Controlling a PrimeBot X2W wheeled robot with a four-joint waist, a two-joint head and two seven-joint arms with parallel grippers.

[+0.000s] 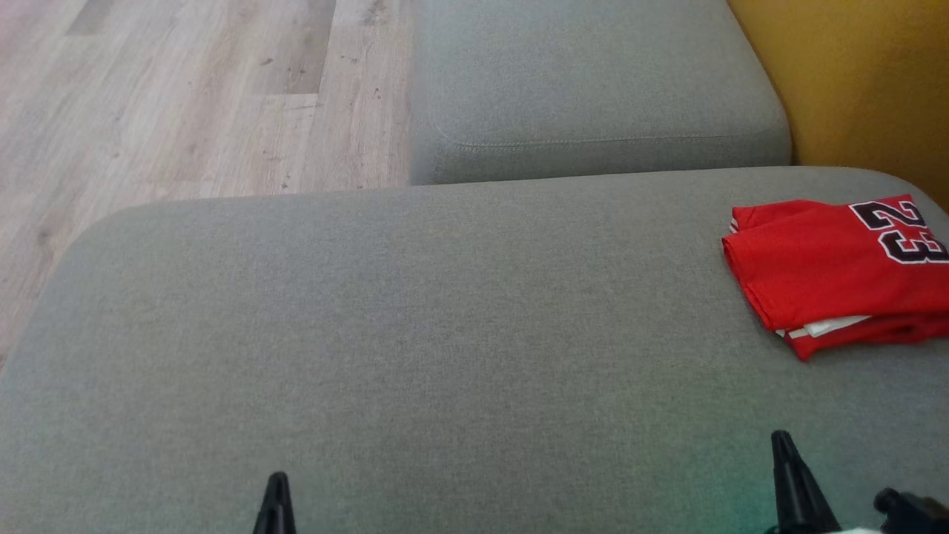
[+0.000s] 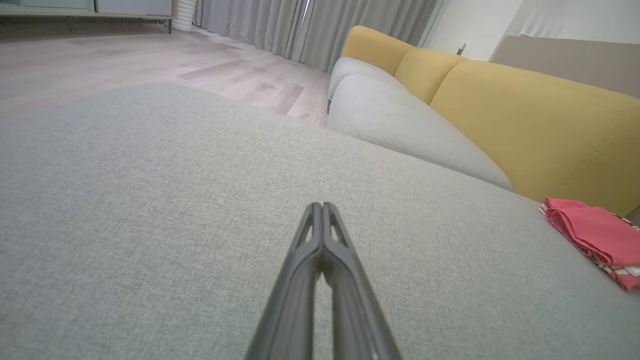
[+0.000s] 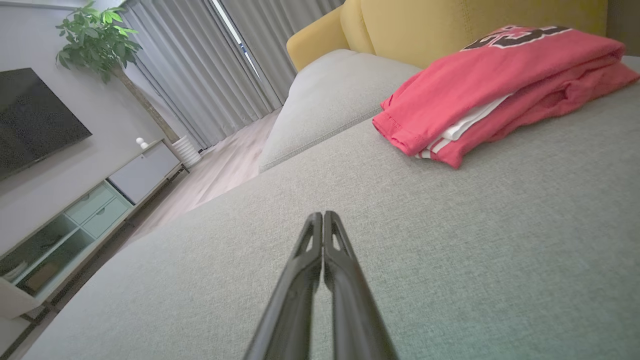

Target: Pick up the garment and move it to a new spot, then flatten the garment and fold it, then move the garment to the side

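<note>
The right claw hangs clenched and empty, low over the near edge of the grey sofa seat, fingers pointing ahead. The left claw, also clenched and empty, is well apart. The folded red garment lies ahead and slightly right of the right claw, apparently long axis sideways, so the right arm is nearer.

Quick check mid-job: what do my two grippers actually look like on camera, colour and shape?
The left gripper and right gripper look alike. Each has two long, matte, dark grey fingers that taper to narrow tips, with slim slotted cut-outs just below the tips. They look plain and unmarked, with no cables along them.
</note>
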